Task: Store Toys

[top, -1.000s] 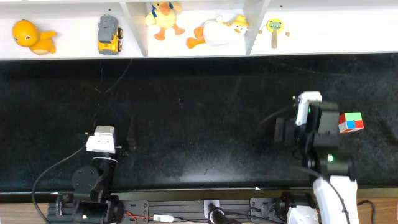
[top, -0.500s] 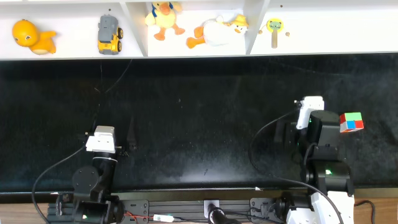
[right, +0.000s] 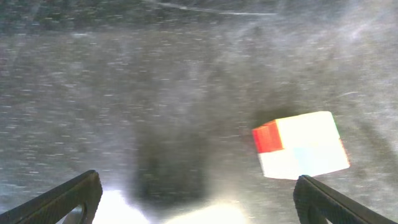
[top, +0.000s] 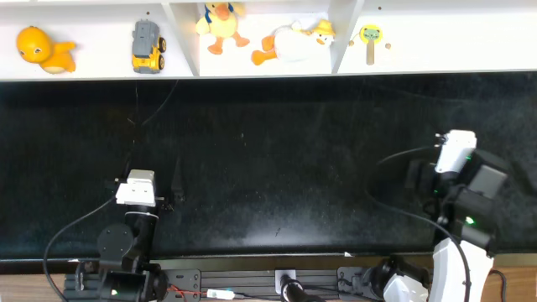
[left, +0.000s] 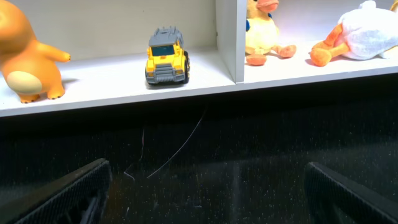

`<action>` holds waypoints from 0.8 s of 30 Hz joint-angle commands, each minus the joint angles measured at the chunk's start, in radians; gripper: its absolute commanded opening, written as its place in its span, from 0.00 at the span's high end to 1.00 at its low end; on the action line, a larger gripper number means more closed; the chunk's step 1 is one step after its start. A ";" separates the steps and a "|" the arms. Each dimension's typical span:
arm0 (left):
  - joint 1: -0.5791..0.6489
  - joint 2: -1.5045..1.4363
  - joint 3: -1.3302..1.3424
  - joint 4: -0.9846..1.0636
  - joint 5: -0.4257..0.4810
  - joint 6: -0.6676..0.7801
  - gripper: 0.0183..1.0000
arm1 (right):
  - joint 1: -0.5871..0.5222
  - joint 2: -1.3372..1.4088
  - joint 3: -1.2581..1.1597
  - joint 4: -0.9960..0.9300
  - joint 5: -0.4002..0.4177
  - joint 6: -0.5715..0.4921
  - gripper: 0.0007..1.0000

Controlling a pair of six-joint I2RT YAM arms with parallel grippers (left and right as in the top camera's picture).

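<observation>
The right arm point(top: 458, 256) stands at the table's right near corner, rising from its base and bent so that its wrist tips downward over the black mat point(top: 268, 168). The right gripper point(right: 198, 180) faces the mat from above with its two fingers spread wide and nothing between them. The colour cube point(right: 301, 144) rests on the mat under this gripper, green-and-blue face up and a red side showing, tilted askew to the fingers; it sits nearer to one finger point(right: 329, 199) than to the other and touches neither. The left arm point(top: 126, 243) is folded back close over its base at the near left edge, with the left gripper point(left: 206, 167) held low and level, pointing across the mat at the white shelf point(top: 252, 77) along the far edge. Its fingers too are parted wide and hold nothing. In the shelf's compartments sit an orange dinosaur-like figure and a yellow toy truck point(top: 147, 46) at the left, a yellow plush duck point(top: 221, 25) beside a white plush duck point(top: 294, 42) lying on its side in the middle, and a small rattle-like toy point(top: 371, 38) at the right
</observation>
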 commanded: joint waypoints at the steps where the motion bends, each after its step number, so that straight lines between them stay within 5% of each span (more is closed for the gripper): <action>1: -0.004 -0.012 -0.005 0.002 -0.008 -0.010 0.00 | -0.202 -0.007 -0.001 0.040 -0.198 -0.219 0.00; 7: -0.004 -0.012 -0.005 0.002 -0.008 -0.010 0.00 | -0.376 0.043 -0.001 -0.013 -0.240 -0.476 0.00; 14: -0.004 -0.012 -0.005 0.002 -0.008 -0.010 0.00 | -0.504 0.163 -0.001 -0.005 -0.299 -0.565 0.00; 19: -0.004 -0.012 -0.005 0.002 -0.008 -0.010 0.00 | -0.548 0.235 -0.001 0.014 -0.306 -0.726 0.00; 24: -0.004 -0.012 -0.005 0.002 -0.008 -0.010 0.00 | -0.554 0.306 0.000 0.066 -0.328 -0.727 0.00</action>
